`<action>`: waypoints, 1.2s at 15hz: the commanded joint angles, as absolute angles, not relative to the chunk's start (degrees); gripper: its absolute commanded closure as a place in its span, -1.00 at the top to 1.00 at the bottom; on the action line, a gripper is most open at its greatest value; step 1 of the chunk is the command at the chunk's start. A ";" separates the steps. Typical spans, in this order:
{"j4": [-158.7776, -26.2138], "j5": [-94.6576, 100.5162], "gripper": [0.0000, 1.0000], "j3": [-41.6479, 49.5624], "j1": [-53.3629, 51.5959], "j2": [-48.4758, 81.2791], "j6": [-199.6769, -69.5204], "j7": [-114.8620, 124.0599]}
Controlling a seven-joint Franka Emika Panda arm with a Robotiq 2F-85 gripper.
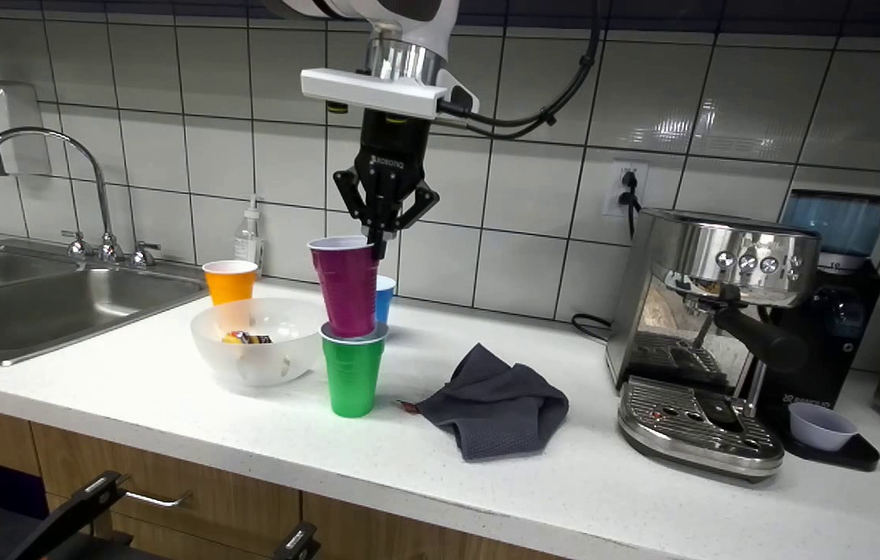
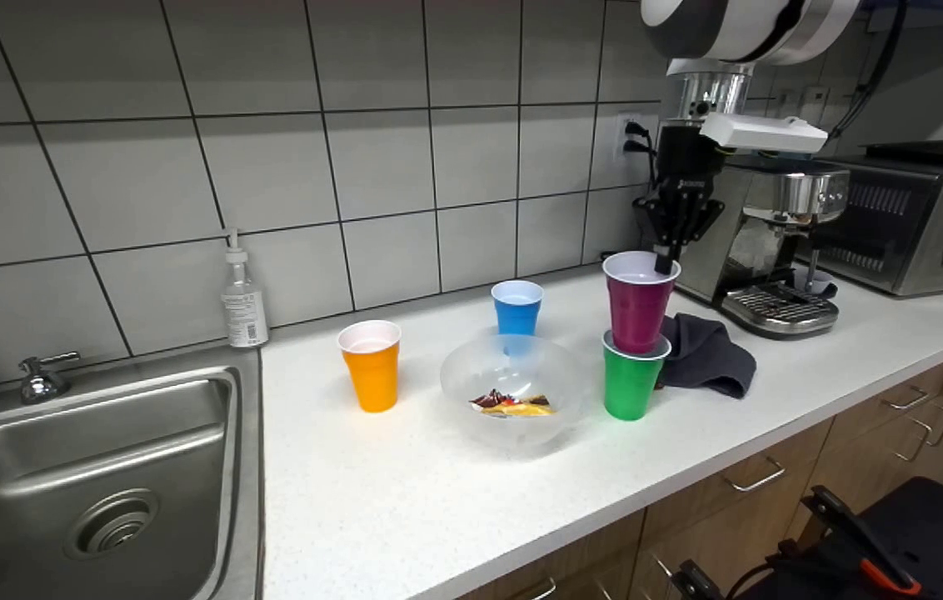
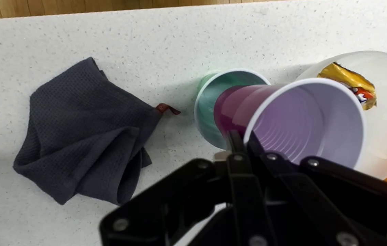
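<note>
My gripper is shut on the rim of a purple cup, one finger inside the cup and one outside. The cup is upright with a white inside, also seen in an exterior view and the wrist view. A green cup stands upright on the counter directly below. The purple cup's base is at the green cup's mouth; I cannot tell whether they touch. In the wrist view the green cup is partly hidden by the purple one. The fingertips show at the rim.
A frosted bowl with wrapped snacks stands beside the green cup. An orange cup, a blue cup and a soap bottle stand nearby. A dark cloth, coffee machine and sink are also there.
</note>
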State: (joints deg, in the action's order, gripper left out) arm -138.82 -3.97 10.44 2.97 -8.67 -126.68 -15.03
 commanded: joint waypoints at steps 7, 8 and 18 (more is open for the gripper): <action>-137.25 -6.19 -0.98 10.12 4.23 -5.14 -128.65 -17.79; -137.24 -6.63 -0.98 10.16 4.28 -4.87 -128.69 -18.12; -137.50 -8.67 -0.98 9.96 5.30 -1.72 -130.02 -20.50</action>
